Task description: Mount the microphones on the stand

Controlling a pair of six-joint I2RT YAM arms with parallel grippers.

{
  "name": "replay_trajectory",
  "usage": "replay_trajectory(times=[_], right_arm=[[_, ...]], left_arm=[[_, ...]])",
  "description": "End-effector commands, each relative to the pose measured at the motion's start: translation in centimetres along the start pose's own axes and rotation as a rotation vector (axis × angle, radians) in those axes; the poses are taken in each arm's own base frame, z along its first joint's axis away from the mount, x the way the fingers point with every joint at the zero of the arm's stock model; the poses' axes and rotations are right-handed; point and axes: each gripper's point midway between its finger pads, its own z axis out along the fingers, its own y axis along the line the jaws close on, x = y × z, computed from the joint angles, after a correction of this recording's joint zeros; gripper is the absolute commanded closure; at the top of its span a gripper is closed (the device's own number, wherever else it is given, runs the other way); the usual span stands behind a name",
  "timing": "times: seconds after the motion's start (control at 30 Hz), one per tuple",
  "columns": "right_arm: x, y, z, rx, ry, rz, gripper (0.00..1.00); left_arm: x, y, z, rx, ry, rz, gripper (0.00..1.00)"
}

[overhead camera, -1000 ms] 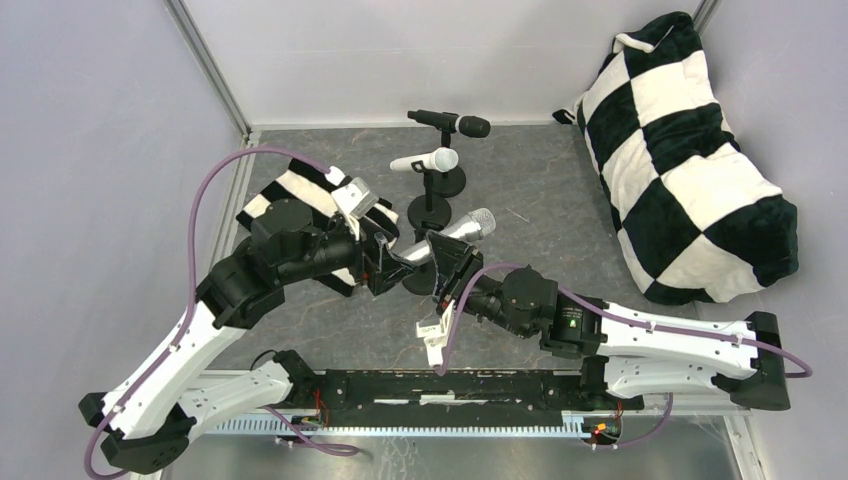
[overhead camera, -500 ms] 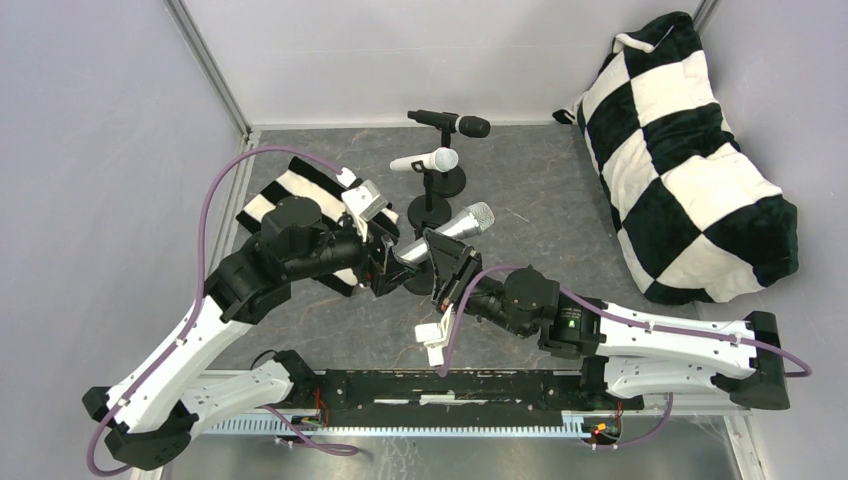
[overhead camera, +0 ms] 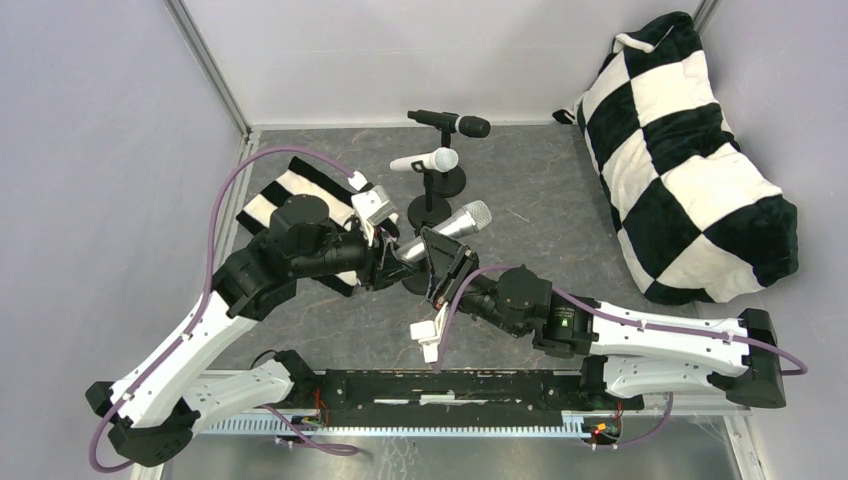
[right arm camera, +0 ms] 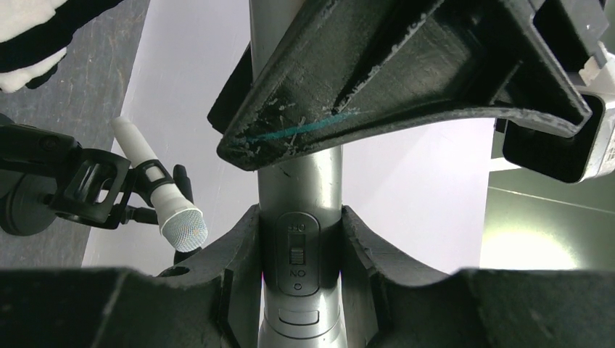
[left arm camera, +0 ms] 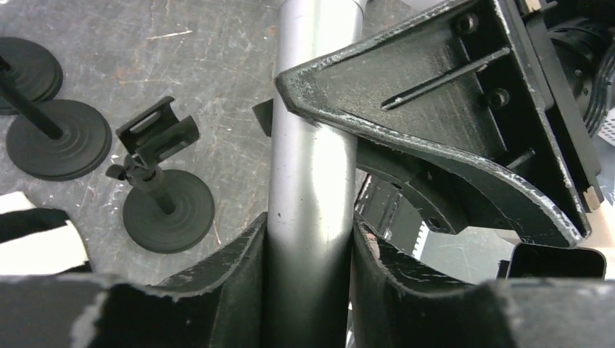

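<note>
Left end effector (left arm camera: 310, 233) newly clamped on silver-grey microphone (left arm camera: 315, 109), stand (left arm camera: 158, 190) nearby

Overhead, the light is soft and even, falling from above. The grey mottled stone-look tabletop (overhead camera: 560, 190) shows only faint, short shadows beside the round black stand bases (overhead camera: 430, 214), and the pale walls are bright without glare. In the left wrist view the silver-grey stick microphone (left arm camera: 312, 181) carries a long pale sheen down its barrel, and the left black fingers (left arm camera: 217, 297) at 6 o'clock look soft. In the right wrist view the pale wall (right arm camera: 188, 87) is washed out, with a yellowish glare patch at 4 o'clock. The right black fingers (right arm camera: 225, 290) at 6 o'clock are dim and blurred.
</note>
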Motion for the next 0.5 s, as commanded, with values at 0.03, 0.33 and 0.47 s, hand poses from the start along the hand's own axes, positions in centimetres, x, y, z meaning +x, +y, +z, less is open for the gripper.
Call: replay_trajectory(times=[0.03, 0.33, 0.47], right_arm=[[0.0, -3.3, -0.4, 0.121, -0.016, 0.018, 0.76], [0.3, -2.9, -1.1, 0.124, -0.001, 0.002, 0.43], [0.7, -3.1, -2.1, 0.144, 0.004, 0.013, 0.37]], left_arm=[[0.1, -0.3, 0.2, 0.032, -0.003, 0.051, 0.70], [0.1, 0.2, 0.0, 0.003, -0.034, 0.071, 0.98], [0.3, 1.0, 0.5, -0.034, -0.032, 0.054, 0.98]])
